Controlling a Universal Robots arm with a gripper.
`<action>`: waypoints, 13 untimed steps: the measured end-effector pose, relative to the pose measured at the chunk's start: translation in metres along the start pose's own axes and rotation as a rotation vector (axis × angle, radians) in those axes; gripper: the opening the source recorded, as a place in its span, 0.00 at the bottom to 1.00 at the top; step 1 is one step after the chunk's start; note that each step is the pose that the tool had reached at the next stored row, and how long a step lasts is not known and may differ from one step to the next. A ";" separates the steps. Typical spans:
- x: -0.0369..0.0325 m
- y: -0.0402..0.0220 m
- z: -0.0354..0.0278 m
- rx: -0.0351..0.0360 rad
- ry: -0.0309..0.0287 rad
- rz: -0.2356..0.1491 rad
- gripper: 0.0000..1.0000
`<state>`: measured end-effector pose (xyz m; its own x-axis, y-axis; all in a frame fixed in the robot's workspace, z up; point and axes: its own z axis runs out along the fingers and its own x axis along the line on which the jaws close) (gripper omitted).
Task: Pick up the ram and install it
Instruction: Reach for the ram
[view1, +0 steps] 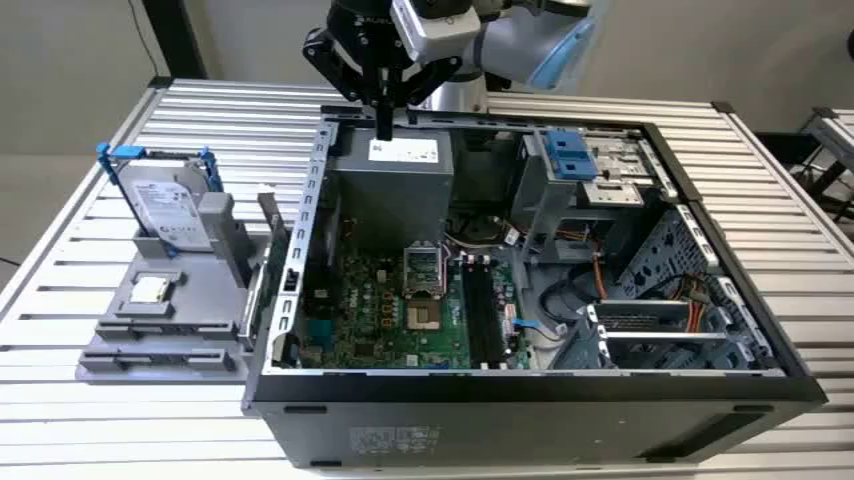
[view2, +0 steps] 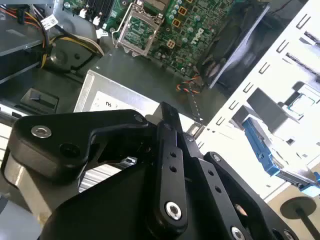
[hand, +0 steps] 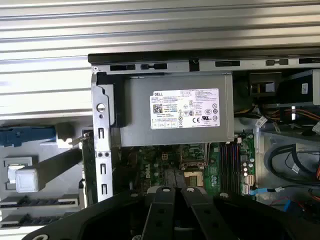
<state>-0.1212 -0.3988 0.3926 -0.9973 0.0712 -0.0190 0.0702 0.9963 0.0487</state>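
The ram (view1: 274, 243) is in the long low holders at the front of the grey fixture, at the exterior view's left; the first wrist view shows the ram (hand: 89, 167) at its lower left. My gripper (view1: 384, 126) hangs above the back edge of the open computer case, over the power supply (view1: 394, 180), well away from the ram. Its black fingers (view2: 169, 131) are pressed together with nothing between them. The black memory slots (view1: 482, 315) lie on the green motherboard (view1: 380, 320), and the first wrist view shows the slots (hand: 229, 165) too.
The case (view1: 521, 395) lies open on a slatted metal table (view1: 80, 420). A grey fixture (view1: 167, 320) at the exterior view's left holds a hard drive in a blue frame (view1: 171, 205). Cables, a drive cage (view1: 587, 165) and an empty processor socket (view1: 422, 290) crowd the case.
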 end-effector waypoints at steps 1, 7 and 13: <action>0.0000 0.0000 0.0000 -0.0001 0.0000 0.000 0.00; 0.0000 0.0000 0.0000 0.0000 0.0000 0.000 0.00; 0.0001 0.0000 0.0000 0.0000 0.0002 0.000 0.00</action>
<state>-0.1213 -0.3988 0.3926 -0.9973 0.0711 -0.0188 0.0701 0.9963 0.0487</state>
